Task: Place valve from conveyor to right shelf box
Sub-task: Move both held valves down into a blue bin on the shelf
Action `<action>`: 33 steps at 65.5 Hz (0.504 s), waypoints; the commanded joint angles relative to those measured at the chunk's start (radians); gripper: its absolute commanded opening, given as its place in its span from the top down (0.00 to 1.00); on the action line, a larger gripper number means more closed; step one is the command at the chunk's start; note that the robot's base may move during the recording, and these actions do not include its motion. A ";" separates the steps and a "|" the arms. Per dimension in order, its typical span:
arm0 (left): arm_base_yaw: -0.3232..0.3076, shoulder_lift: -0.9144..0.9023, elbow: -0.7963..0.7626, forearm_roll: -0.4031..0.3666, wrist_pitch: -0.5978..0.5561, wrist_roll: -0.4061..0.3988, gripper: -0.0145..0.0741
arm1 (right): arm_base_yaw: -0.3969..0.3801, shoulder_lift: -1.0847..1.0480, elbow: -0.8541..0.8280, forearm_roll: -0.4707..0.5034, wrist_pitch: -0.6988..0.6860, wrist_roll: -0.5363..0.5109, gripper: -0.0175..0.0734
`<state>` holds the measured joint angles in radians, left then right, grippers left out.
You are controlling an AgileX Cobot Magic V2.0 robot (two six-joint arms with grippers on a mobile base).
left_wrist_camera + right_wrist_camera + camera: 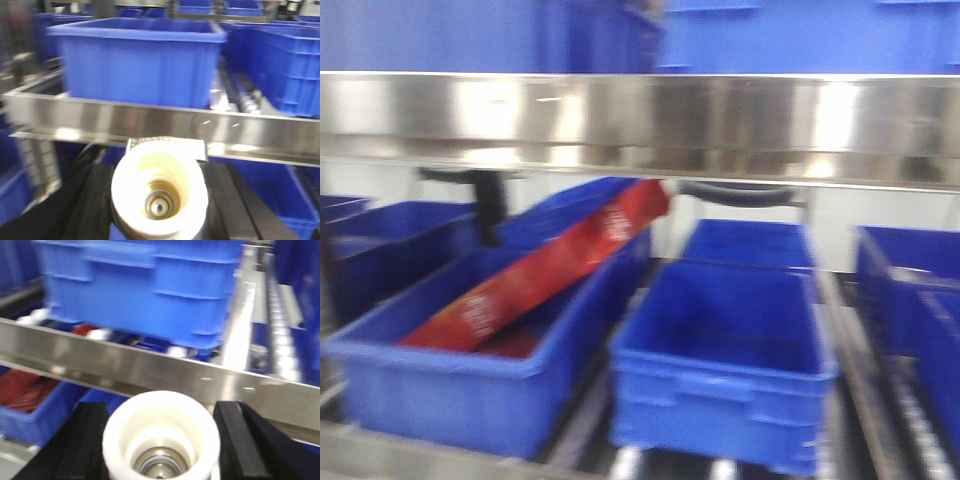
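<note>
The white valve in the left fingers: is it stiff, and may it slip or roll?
The valve looks like thick moulded plastic, so probably stiff and not fragile. Its smooth, round body may slip or turn between the flat black fingers. Set on its side it would likely roll, though the metal piece on it may stop that.

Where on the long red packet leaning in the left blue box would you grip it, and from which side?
Grip the red packet near its raised far end, which pokes above the rim of the blue box. Come from above and in front, probably pinching across its narrow width; its low end lies deep between the walls.
</note>
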<state>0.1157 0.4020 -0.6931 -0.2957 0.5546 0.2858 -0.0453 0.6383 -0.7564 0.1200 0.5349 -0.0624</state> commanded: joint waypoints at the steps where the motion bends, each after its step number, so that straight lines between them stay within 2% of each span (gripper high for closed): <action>1: 0.002 -0.008 -0.008 -0.019 -0.058 0.000 0.96 | -0.003 -0.011 -0.009 -0.005 -0.079 -0.007 0.99; 33: 0.002 -0.008 -0.008 -0.019 -0.058 0.000 0.96 | -0.003 -0.011 -0.009 -0.005 -0.079 -0.007 0.99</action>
<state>0.1157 0.4020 -0.6931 -0.2980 0.5546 0.2858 -0.0453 0.6383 -0.7564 0.1200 0.5349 -0.0624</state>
